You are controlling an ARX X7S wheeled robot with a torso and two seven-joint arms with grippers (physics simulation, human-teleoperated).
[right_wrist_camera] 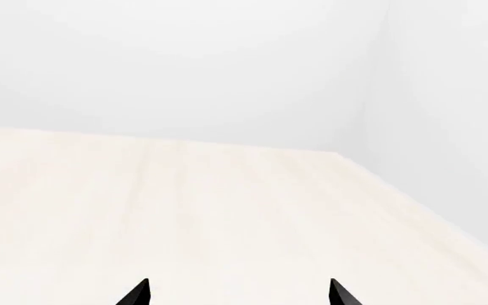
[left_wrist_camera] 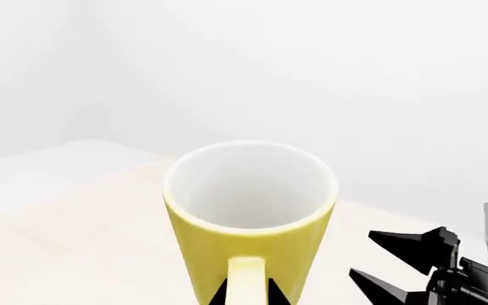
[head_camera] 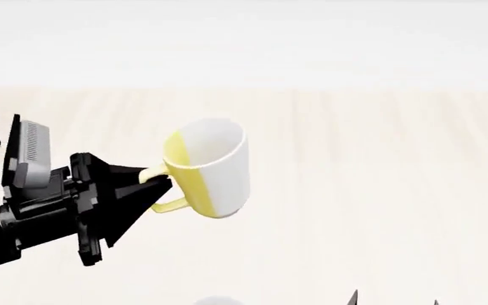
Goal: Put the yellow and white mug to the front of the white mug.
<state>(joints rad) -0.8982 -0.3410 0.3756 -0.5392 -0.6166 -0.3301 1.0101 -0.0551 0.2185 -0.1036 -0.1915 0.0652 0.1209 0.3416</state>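
We are holding the yellow and white mug (head_camera: pixel 208 168) in our left gripper (head_camera: pixel 155 185), whose 2 black fingers are closing on the yellow loop handle (head_camera: pixel 164 189) from either side. In the head view the mug is hanging above the pale wooden tabletop (head_camera: pixel 380 190), tilted so its mouth is leaning toward the far edge, with the yellow half facing our gripper and the white half facing away. It is sitting left of the table's middle, well short of the far edge. We cannot tell how high above the surface it is hanging.

The left wrist view is looking straight over the handle (left_wrist_camera: pixel 246 279) into the mug's (left_wrist_camera: pixel 251 210) white inside; the yellow wall is facing the camera, and the fingers are showing only as dark slivers beside the handle.

Our right gripper (right_wrist_camera: pixel 239 293) is showing just 2 black fingertips (right_wrist_camera: pixel 138 293), standing well apart with bare tabletop (right_wrist_camera: pixel 185 210) between them and nothing in their grasp. The same gripper (head_camera: pixel 394 298) is peeking in at the near edge of the head view, and it (left_wrist_camera: pixel 401 267) is also appearing in the left wrist view.

A small pale curved shape (head_camera: pixel 216 300) is showing at the near edge of the head view; we cannot tell what it is.
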